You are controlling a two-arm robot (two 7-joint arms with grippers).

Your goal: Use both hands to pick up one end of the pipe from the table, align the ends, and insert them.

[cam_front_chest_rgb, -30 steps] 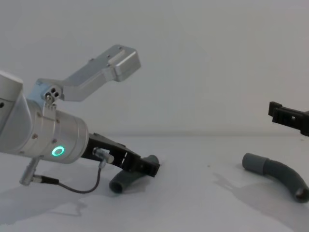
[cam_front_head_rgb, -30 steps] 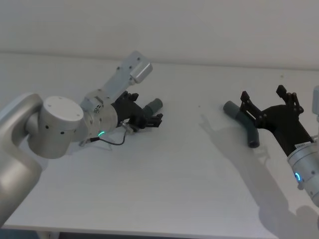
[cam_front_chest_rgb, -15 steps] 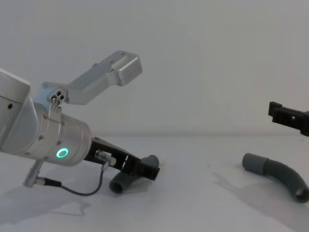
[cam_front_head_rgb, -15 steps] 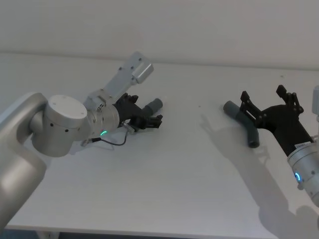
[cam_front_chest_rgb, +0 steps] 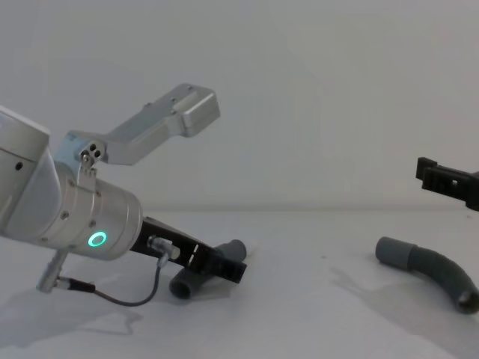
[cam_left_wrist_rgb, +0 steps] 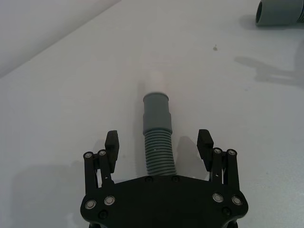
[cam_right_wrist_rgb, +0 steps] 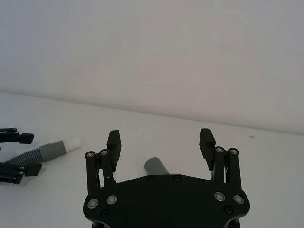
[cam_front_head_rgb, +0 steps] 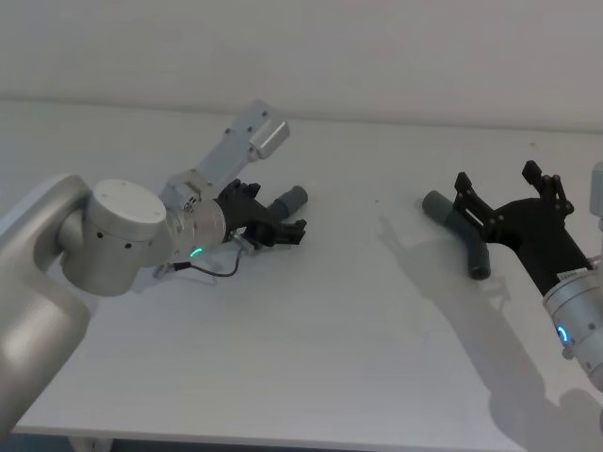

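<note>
Two dark-grey pipe pieces lie apart on the white table [cam_front_head_rgb: 330, 358]. The left piece [cam_front_head_rgb: 290, 201] has a ribbed bend, a smooth cuff [cam_left_wrist_rgb: 156, 111] and a short white tip [cam_left_wrist_rgb: 155, 85]. My left gripper [cam_left_wrist_rgb: 158, 141] is low over it and open, with one finger on each side of the ribbed part and a gap to the hose on both sides. The right piece [cam_front_head_rgb: 464, 241] lies curved on the table. My right gripper [cam_right_wrist_rgb: 160, 140] hovers open above it, and that piece's cuff [cam_right_wrist_rgb: 156, 167] sits below the gap between the fingers.
A pale wall rises behind the table's far edge. Bare table surface stretches between the two pipe pieces and toward the front edge. A thin black cable [cam_front_chest_rgb: 123, 298] loops down from the left wrist to the gripper.
The left arm has sunk slightly, and its open fingers are still at the same place along the left pipe piece. The right gripper and both pipe pieces have stayed where they were.
</note>
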